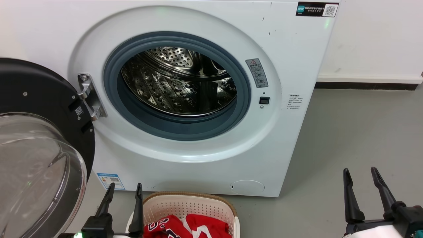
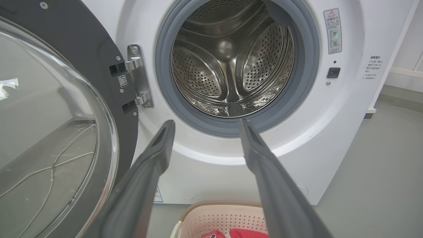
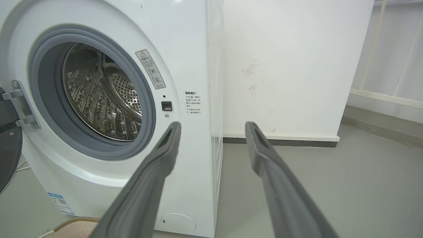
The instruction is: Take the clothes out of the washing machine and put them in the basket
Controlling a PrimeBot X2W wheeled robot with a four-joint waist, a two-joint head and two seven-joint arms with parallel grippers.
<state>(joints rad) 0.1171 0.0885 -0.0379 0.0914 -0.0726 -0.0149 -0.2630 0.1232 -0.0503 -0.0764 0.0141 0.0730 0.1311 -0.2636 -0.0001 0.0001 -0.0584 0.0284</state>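
The white washing machine (image 1: 211,165) stands with its porthole open, and the steel drum (image 1: 180,82) looks bare inside. Red clothes (image 1: 188,226) with white trim lie in the cream basket (image 1: 185,201) on the floor in front of the machine. My left gripper (image 1: 125,186) hangs open just left of the basket, holding nothing. My right gripper (image 1: 360,172) is open over the floor at the lower right. In the left wrist view the left gripper (image 2: 205,123) points at the drum (image 2: 231,59), above the basket (image 2: 224,215). The right gripper (image 3: 213,124) faces the machine's right edge (image 3: 211,99).
The black-framed glass door (image 1: 36,155) swings wide open at the left, close to my left arm. Grey floor (image 1: 347,132) stretches right of the machine to a white wall with a dark skirting (image 1: 366,85).
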